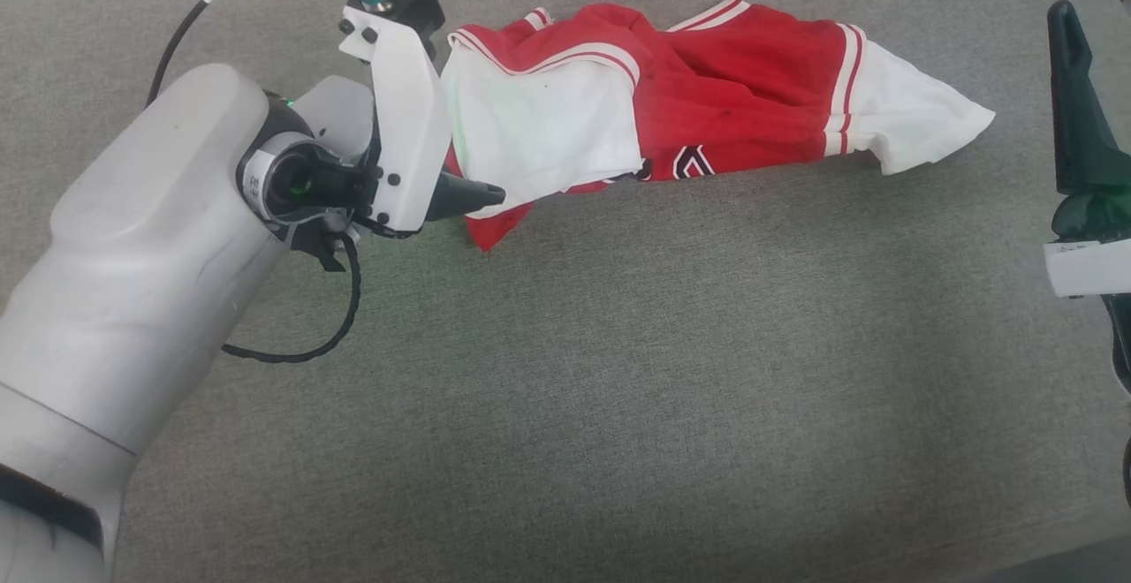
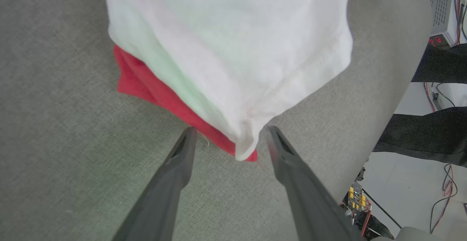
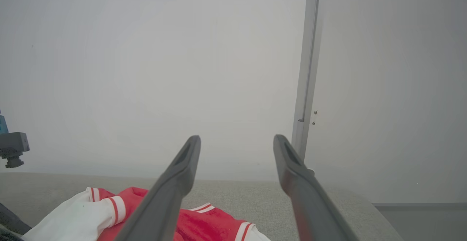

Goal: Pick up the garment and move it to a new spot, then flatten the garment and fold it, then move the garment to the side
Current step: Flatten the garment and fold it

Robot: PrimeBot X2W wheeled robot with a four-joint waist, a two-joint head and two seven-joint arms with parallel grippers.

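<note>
The garment (image 1: 707, 97), red with white sleeves and striped trim, lies crumpled across the far middle of the grey padded table (image 1: 618, 371). Part of a black-and-white chest marking peeks out at its front edge. My left gripper (image 1: 477, 196) is at the garment's left end. In the left wrist view it (image 2: 230, 130) stands open, its fingers (image 2: 182, 160) on either side of a hanging corner of white sleeve over red cloth (image 2: 226, 51). My right gripper (image 1: 1069, 44) stays at the table's right edge, apart from the garment. It is open (image 3: 236, 139), with the garment (image 3: 204, 222) low beneath it.
The table's edge (image 2: 379, 124) runs close on the right of the left wrist view. Beyond it are cables, circuit boards (image 2: 355, 197) and dark shapes (image 2: 423, 135) on a pale floor. A white wall with a vertical pole (image 3: 306, 87) stands behind the table.
</note>
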